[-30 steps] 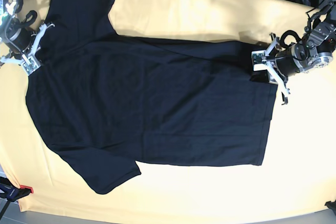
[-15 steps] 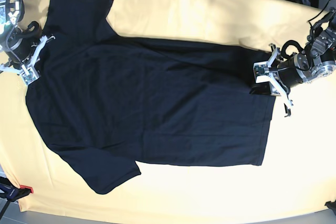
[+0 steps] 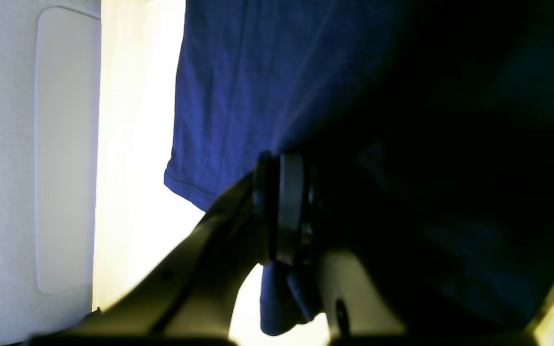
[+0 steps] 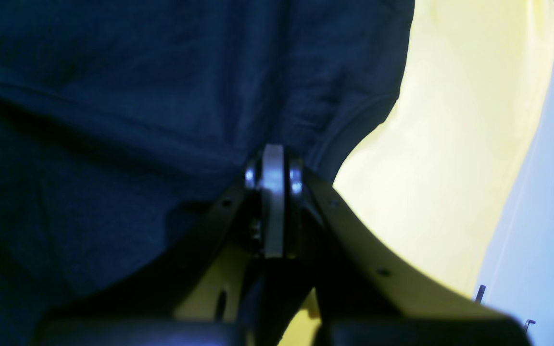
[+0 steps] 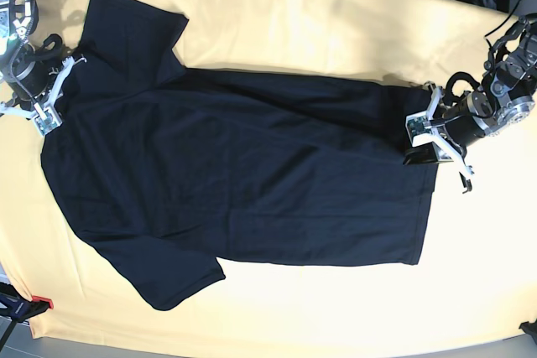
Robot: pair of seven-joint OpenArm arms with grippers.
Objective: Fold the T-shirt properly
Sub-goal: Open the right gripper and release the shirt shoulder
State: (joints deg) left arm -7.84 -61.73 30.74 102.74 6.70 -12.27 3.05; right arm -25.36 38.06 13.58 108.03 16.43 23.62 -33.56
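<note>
The shirt (image 5: 239,173) lies partly folded on the yellow tabletop (image 5: 336,23). The left gripper (image 5: 428,136) has its jaws pinched closed on the hem edge; the right gripper (image 5: 50,94) has its jaws clamped on fabric beside the collar. This looks like the first lengthwise fold: both have lifted together and are carrying that long edge across.
</note>
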